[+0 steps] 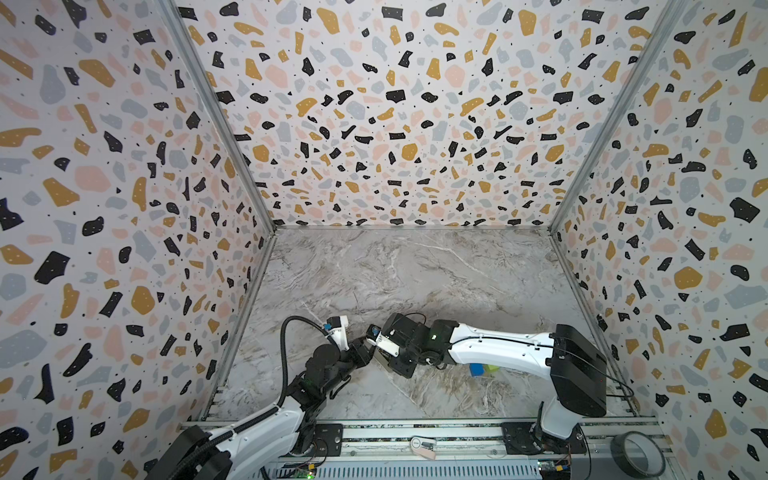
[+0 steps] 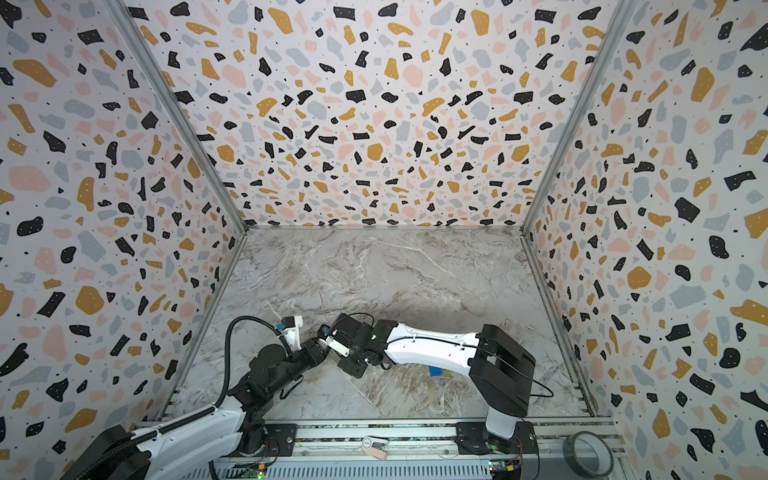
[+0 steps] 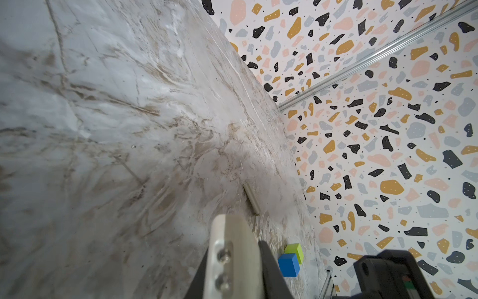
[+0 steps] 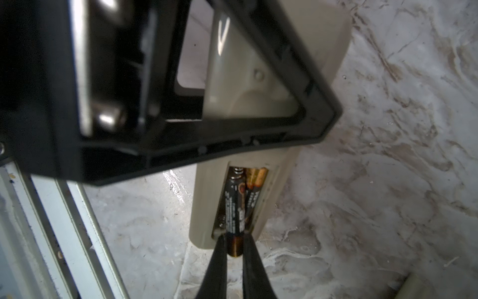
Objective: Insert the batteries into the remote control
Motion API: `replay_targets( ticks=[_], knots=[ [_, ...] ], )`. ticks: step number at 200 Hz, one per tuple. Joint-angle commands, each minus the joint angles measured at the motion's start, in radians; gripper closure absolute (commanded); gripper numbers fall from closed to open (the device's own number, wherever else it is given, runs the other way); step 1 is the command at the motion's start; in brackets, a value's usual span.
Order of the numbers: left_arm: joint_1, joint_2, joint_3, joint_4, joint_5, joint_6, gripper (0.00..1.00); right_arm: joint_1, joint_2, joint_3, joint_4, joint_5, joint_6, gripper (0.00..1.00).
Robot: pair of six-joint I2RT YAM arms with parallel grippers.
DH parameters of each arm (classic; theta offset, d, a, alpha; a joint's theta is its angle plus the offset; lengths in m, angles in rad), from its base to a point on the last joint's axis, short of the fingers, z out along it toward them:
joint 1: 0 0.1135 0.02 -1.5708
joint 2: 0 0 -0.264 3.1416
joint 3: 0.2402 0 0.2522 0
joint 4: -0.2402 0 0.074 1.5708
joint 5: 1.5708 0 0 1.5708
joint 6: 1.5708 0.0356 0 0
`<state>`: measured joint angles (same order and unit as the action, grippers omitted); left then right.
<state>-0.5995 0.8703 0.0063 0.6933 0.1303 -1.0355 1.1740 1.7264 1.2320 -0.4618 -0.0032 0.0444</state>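
Observation:
The off-white remote control [image 4: 204, 207] is held tilted off the table, back side showing, its battery recess uncovered. My left gripper [image 3: 234, 259] is shut on its upper part, and its black frame [image 4: 181, 145] crosses the right wrist view. Two batteries lie in the recess: one [image 4: 254, 178] is seated against the far wall. The other [image 4: 234, 207] has its copper end sticking out past the remote's end, with my right gripper [image 4: 234, 243] shut on it. In both top views the two wrists [image 1: 365, 347] [image 2: 328, 345] meet near the table's front, hiding the remote.
A blue cube [image 3: 288, 264] [image 1: 476, 369] and a green cube [image 3: 294, 248] [image 1: 492, 369] sit on the marble table under the right forearm. A pale strip [image 3: 252, 199] lies on the table beyond the remote. A tape roll [image 1: 638, 455] rests on the front rail.

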Motion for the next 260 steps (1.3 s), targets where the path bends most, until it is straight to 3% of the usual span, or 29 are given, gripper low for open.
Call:
replay_targets(
  ticks=[1,35,106,193,260],
  knots=[
    [-0.021,0.006,-0.023,0.129,0.04,-0.011,1.0,0.004,0.004,0.043,0.006,0.009,0.011,0.99],
    [-0.033,0.007,-0.028,0.153,0.021,-0.039,1.0,0.003,0.004,0.044,0.005,0.011,0.017,0.96],
    [-0.036,-0.054,-0.029,0.108,0.006,-0.064,1.0,0.006,-0.005,0.043,0.006,0.006,0.017,0.79],
    [-0.036,-0.05,-0.024,0.107,0.024,-0.064,1.0,0.009,-0.013,0.041,0.008,0.006,0.018,0.8],
    [-0.036,-0.044,-0.02,0.119,0.026,-0.069,1.0,0.011,-0.016,0.046,0.002,0.01,0.019,0.75]
  ],
)
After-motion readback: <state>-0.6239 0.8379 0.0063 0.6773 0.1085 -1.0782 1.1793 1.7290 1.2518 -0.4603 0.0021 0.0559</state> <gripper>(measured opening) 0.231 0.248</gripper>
